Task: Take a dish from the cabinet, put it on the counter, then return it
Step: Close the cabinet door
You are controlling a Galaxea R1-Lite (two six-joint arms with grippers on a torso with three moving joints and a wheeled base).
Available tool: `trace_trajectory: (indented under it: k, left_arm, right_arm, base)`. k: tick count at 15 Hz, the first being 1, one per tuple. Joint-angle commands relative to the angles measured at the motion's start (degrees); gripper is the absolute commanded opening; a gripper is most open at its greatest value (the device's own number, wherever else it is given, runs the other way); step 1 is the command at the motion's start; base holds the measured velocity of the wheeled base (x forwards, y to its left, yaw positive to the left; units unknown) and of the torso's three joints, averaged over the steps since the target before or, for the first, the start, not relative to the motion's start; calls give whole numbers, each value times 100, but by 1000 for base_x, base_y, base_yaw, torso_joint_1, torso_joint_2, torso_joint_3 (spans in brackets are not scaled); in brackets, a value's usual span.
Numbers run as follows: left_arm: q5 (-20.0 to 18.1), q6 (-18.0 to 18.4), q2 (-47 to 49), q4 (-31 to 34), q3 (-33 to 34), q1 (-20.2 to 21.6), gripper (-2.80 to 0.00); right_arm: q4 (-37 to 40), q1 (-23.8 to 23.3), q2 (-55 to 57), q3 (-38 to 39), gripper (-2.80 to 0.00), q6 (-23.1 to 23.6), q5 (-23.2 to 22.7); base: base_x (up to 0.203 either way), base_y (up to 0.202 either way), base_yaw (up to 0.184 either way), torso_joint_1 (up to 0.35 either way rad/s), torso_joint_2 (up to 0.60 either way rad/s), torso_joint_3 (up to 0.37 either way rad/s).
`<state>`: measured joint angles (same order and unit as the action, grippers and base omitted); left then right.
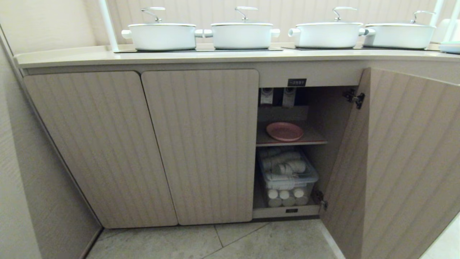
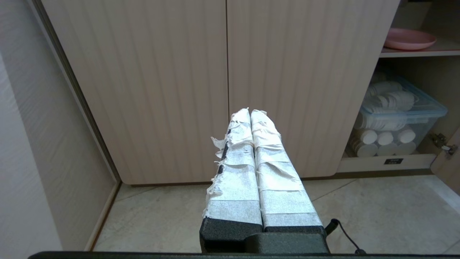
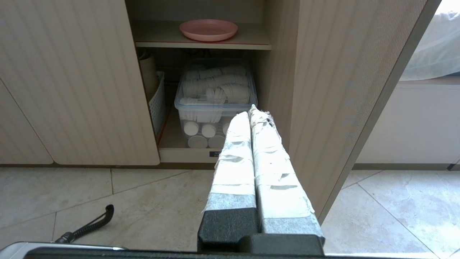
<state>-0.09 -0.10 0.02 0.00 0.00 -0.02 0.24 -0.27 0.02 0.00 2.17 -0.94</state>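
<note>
Both grippers, left [image 2: 250, 112] & right [image 3: 251, 109], hang low w/ taped fingers pressed shut, empty. Dish [image 1: 284, 131] sits mid-shelf in open cabinet [image 1: 406, 151], above & ahead of right gripper; right arm's nearer, facing the opening. Counter [image 1: 215, 55] above holds pots.

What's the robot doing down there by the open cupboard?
Nothing is being handled just now. The cabinet door stands open, and the pink plate sits alone on the shelf inside, above a clear box of white cups. The left gripper and the right gripper are both shut and empty, held low above the floor in front of the cabinet. Four white pots stand on the counter.
</note>
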Motion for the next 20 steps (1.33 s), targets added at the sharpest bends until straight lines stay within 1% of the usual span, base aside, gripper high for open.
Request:
trace_trajectory:
  k: [1,13,20]
  left_arm:
    - [0,1,-2,0,0,-5,-280]
    - [0,10,-2,9,0,-5,-280]
    - [0,10,-2,9,0,1,-280]
  right_arm:
    - [2,0,6,0,-280,3,-3]
    - [2,0,6,0,-280,3,-3]
    - [2,0,6,0,-280,3,5]
  base:
    - [0,0,0,0,0,0]
    - [0,0,0,0,0,0]
    - [-1,-183,0,3,2,1]
